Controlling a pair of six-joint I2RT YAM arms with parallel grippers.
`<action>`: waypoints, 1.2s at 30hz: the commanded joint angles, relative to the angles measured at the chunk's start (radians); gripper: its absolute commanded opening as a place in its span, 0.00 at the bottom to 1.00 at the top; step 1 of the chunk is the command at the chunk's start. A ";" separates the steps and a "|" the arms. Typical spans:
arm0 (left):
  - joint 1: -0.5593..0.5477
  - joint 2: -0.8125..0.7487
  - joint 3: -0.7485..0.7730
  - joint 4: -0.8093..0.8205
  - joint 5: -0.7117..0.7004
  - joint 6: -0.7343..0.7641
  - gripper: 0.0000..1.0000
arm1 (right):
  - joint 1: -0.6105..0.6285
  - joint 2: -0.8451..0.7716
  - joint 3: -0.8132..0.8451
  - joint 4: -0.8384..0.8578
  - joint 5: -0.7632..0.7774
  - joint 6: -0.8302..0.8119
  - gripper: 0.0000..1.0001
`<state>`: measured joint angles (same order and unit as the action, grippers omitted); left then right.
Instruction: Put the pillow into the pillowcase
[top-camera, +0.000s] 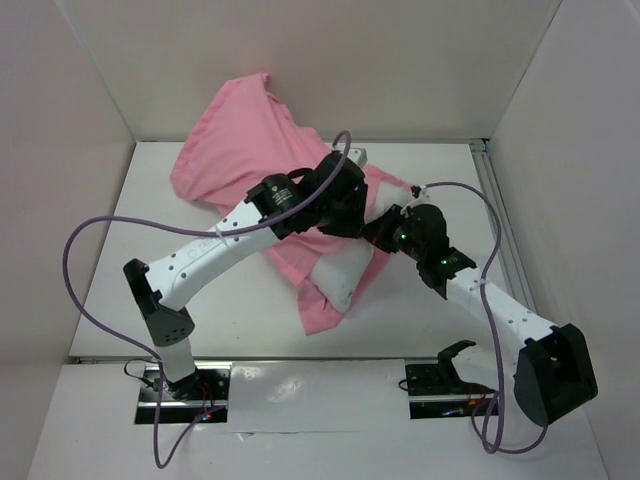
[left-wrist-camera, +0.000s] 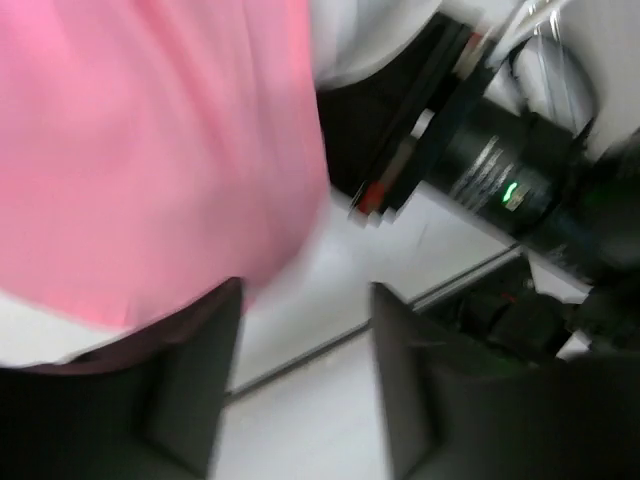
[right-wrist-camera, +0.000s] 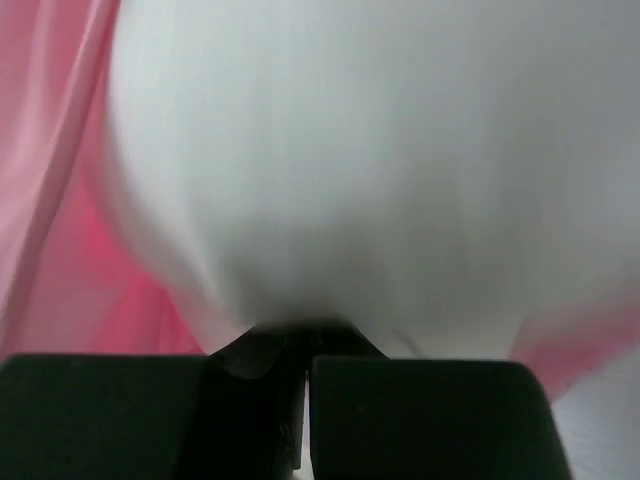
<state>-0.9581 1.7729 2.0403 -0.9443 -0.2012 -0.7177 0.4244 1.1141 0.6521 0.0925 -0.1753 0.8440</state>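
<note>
The pink pillowcase (top-camera: 235, 140) lies crumpled from the back wall to mid-table. The white pillow (top-camera: 345, 275) shows partly, wrapped by pink cloth at its near end. My left gripper (top-camera: 347, 213) hovers over the cloth's middle. In the left wrist view it (left-wrist-camera: 305, 385) is open with only bare table between the fingers, and the pillowcase (left-wrist-camera: 150, 150) sits just left of its left finger (left-wrist-camera: 190, 390). My right gripper (top-camera: 377, 232) sits at the pillow's right side. In the right wrist view it (right-wrist-camera: 305, 350) is shut on a pinch of the pillow (right-wrist-camera: 330, 150), with pillowcase (right-wrist-camera: 60, 200) to the left.
White walls enclose the table (top-camera: 440, 190) at the back and both sides. A metal rail (top-camera: 500, 210) runs along the right edge. The right arm's wrist (left-wrist-camera: 500, 180) is close to the left gripper. Purple cables (top-camera: 85, 290) loop beside both arms.
</note>
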 joint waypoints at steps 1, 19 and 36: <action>-0.024 -0.056 0.032 -0.212 -0.096 -0.109 0.69 | -0.079 -0.033 0.029 0.075 0.004 -0.028 0.00; 0.303 -0.624 -0.994 0.419 0.167 -0.339 0.91 | -0.079 -0.071 0.158 -0.491 -0.059 -0.266 1.00; 0.312 -0.380 -0.991 0.630 0.188 -0.301 0.69 | 0.013 -0.020 0.103 -0.462 -0.207 -0.273 1.00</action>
<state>-0.6502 1.3888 1.0107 -0.3576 -0.0193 -1.0428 0.4046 1.0729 0.7715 -0.4046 -0.3393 0.5781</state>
